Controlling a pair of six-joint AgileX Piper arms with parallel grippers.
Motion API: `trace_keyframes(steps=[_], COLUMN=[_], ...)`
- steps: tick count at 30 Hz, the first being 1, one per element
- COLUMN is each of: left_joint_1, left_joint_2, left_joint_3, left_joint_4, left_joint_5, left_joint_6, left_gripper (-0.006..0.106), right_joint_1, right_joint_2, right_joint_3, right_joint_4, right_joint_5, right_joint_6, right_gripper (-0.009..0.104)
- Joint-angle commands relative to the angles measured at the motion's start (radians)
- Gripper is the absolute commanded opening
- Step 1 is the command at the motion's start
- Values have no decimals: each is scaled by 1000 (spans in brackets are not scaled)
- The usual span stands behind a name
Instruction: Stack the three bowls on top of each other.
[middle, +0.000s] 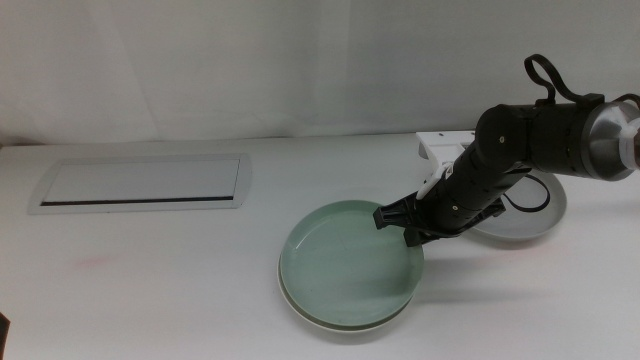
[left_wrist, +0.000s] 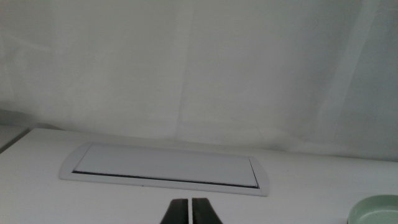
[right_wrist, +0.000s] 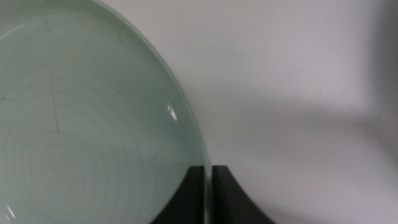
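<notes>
The pale green bowl (middle: 345, 262) lies on the white bowl (middle: 305, 308), whose rim shows under it at the front left. My right gripper (middle: 397, 228) comes in from the right and is shut on the green bowl's right rim; the right wrist view shows that rim (right_wrist: 186, 124) running between the jaws of the gripper (right_wrist: 208, 186). The grey bowl (middle: 530, 228) sits on the table at the right, partly behind the right arm. My left gripper (left_wrist: 189, 213) is shut and empty, out of the middle view. An edge of the green bowl (left_wrist: 376, 211) shows in the left wrist view.
A flat white rectangular panel with a dark slot (middle: 140, 183) lies in the table at the back left; it also shows in the left wrist view (left_wrist: 165, 167). A white mount is fixed on the right arm. A white wall backs the table.
</notes>
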Motion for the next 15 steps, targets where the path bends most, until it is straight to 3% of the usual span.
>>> trace_keyframes(steps=[1, 3, 7, 8, 15], left_joint_1=[1, 1, 1, 1, 1], left_joint_2=[-2, -2, -2, -2, -2], left_joint_3=[38, 38, 38, 38, 38], left_joint_4=[-2, -2, -2, -2, -2], left_joint_5=[-16, -16, -16, -16, -16], left_joint_6=[-6, -6, -6, -6, -6], left_gripper=[-3, -3, -3, -3, -3], right_joint_1=[4, 4, 4, 4, -5], right_joint_2=[2, 0, -9, -16, -133], right_joint_3=[-6, -6, -6, -6, -6], right_joint_4=[8, 8, 6, -1, -99], right_joint_5=[6, 12, 29, 28, 61], right_joint_6=[-25, -25, -25, -26, -25], right_gripper=[15, 35, 98, 103, 103])
